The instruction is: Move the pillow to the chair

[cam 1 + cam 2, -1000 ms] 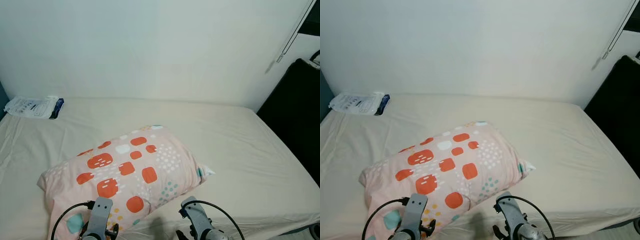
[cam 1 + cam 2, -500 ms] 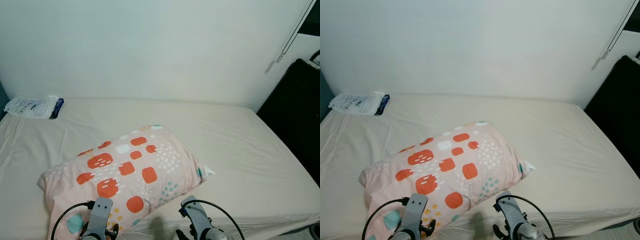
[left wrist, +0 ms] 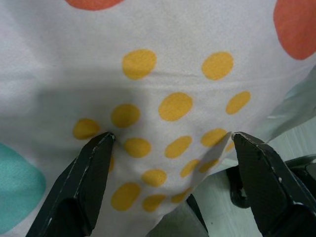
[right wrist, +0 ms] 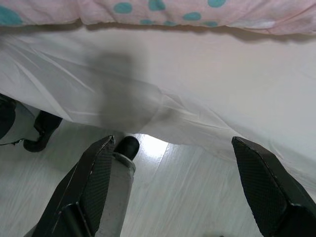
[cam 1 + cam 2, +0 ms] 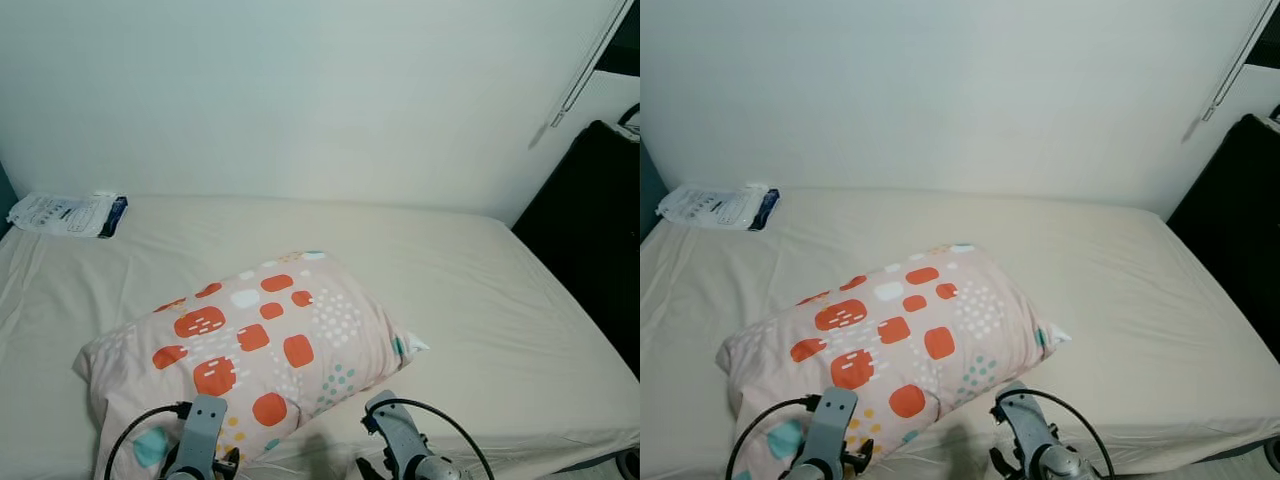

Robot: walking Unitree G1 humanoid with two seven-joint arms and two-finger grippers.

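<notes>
- Pale wall (image 5: 300,90) rose behind a wide bed (image 5: 480,290) covered in a cream sheet, and a dark, tall shape (image 5: 600,230) stood at the robot's right, too cut off by the frame to name.
- On the near half of the bed lay the pillow (image 5: 250,345), pink with orange blocks and teal and yellow dots, set at a slant with one corner reaching over the near edge.
- Far off at the back left corner of the bed sat a white packet (image 5: 65,213), well apart from the pillow.
- Low in the head views, the left gripper (image 3: 168,143) sat right at the pillow's near corner; its wrist camera showed both fingers spread wide with the yellow-dotted cloth bulging between them, not yet pinched.
- Beside it, the right gripper (image 4: 170,148) hung just off the bed's near edge, fingers (image 4: 98,168) likewise spread and holding nothing, looking down at the overhanging sheet and the wooden floor (image 4: 187,197), with the pillow's edge above.
- By my reading, the task had barely begun: the pillow rested mostly on the bed, ungrasped.
- What remained seemed to be everything after the reach: closing on the pillow, lifting it clear, carrying it across and setting it on the chair.
</notes>
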